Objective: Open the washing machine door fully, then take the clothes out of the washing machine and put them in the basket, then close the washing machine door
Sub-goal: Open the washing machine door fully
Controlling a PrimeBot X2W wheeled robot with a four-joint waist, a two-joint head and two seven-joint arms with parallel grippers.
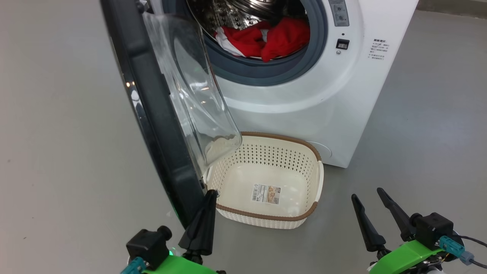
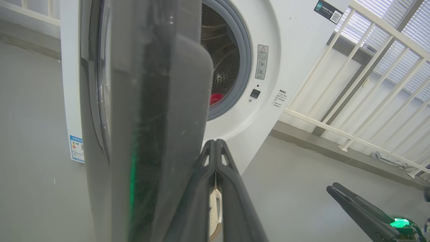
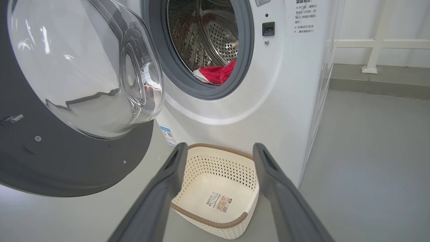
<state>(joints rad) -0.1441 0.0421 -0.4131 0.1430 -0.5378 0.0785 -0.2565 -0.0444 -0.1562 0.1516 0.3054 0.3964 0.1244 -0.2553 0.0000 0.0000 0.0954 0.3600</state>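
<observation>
The washing machine (image 1: pixel 323 99) stands ahead with the washing machine door (image 1: pixel 152 114) swung out to the left, its glass bowl (image 3: pixel 77 67) facing the drum. The red and white clothes (image 1: pixel 274 38) lie at the drum's front lip, also in the right wrist view (image 3: pixel 216 72). On the floor below the opening sits the basket (image 1: pixel 281 137), with nothing in it but its sticker. My left gripper (image 1: pixel 211 193) is shut on nothing, its tip by the door's lower edge and the basket's near left corner; I cannot tell whether it touches the door. My right gripper (image 1: pixel 367 193) is open, low, to the basket's right.
Grey floor (image 1: pixel 57 152) spreads left of the door and right of the machine. A white railing (image 2: pixel 352 101) on a low kerb runs behind the machine to the right. The door's dark edge (image 2: pixel 151 117) stands close on the left of my left fingers (image 2: pixel 208 158).
</observation>
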